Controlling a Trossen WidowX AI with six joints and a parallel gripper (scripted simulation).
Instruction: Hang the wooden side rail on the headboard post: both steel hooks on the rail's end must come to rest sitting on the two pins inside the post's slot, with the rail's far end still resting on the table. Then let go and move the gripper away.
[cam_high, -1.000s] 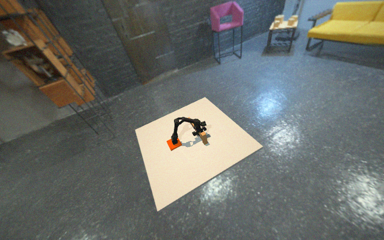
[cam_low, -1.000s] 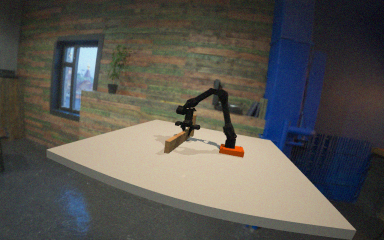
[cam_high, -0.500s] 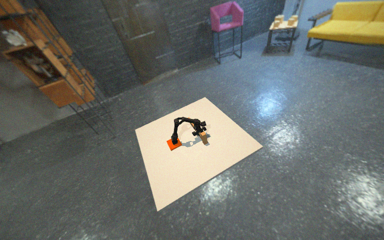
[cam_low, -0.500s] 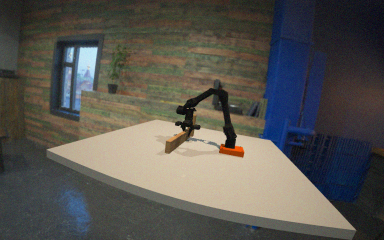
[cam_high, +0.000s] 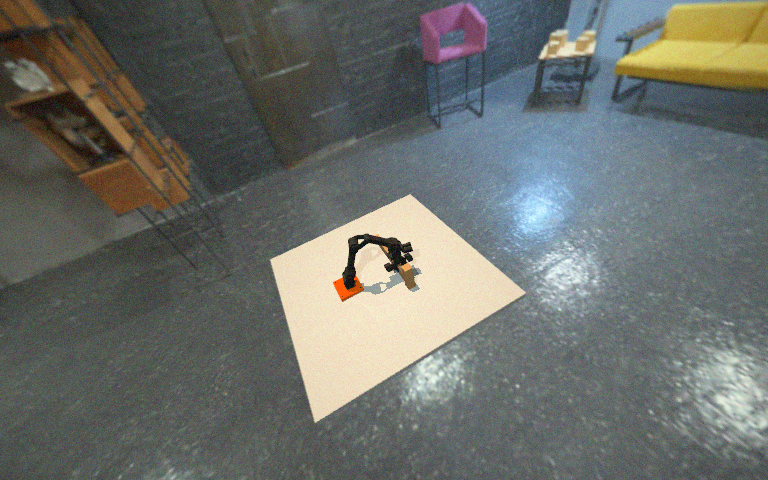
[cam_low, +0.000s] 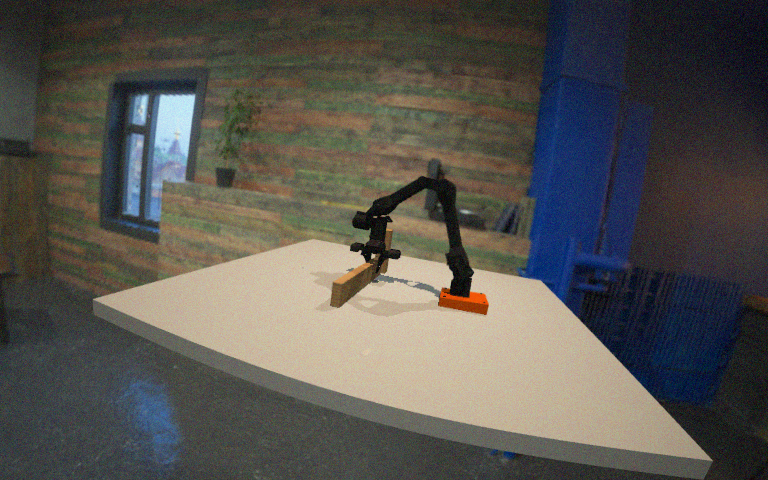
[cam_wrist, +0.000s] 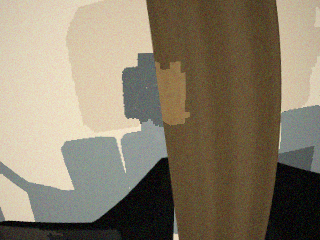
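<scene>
The wooden side rail (cam_high: 408, 276) (cam_low: 352, 284) (cam_wrist: 222, 100) is on edge; its end away from the post is low over or on the table, I cannot tell which. My gripper (cam_low: 373, 262) (cam_wrist: 196, 160) is shut on the rail, with a dark finger on each side of it in the wrist view. The upright headboard post (cam_low: 389, 238) stands just behind the gripper in the exterior view, partly hidden by the gripper. The steel hooks, the slot and its pins are hidden or too small to see, so I cannot tell whether the hooks touch the pins.
The arm's orange base (cam_high: 347, 289) (cam_low: 463, 302) stands on the pale table (cam_high: 362, 350) (cam_low: 396, 362), to the right of the rail in the exterior view. The arm arches from the base over to the rail. Shadows of arm and rail fall on the table.
</scene>
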